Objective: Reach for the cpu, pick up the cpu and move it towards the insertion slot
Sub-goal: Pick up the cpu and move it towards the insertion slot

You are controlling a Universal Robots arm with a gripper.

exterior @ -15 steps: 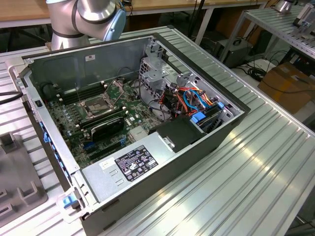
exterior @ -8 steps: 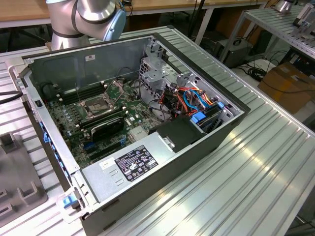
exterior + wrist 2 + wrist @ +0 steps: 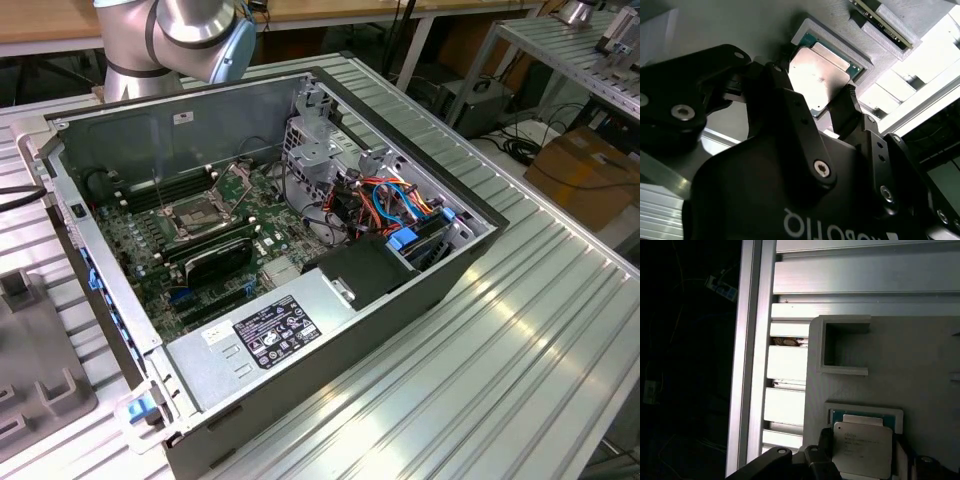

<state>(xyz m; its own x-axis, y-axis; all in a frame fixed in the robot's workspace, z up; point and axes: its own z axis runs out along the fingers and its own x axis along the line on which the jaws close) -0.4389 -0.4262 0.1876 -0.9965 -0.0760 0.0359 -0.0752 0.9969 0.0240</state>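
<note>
In the exterior view, the open computer case (image 3: 180,130) lies on the ribbed metal table (image 3: 520,330), with the arm (image 3: 190,30) rising at its 11 o'clock. Inside, the insertion slot (image 3: 197,215) sits at about 10 o'clock from the case's middle.

In the second wrist view, the end effector (image 3: 810,82) stands open. Its fingers (image 3: 847,105) are spread to either side of the cpu (image 3: 822,70), which lies flat in a grey holder (image 3: 807,27). I cannot tell whether the pads touch its edges.

In the first wrist view, the cpu (image 3: 862,447) rests seated in the holder's pocket, with a green border showing around its metal lid. It is likely light, stiff, smooth-topped and delicate underneath. It is best held squarely by two opposite edges and kept level.
</note>
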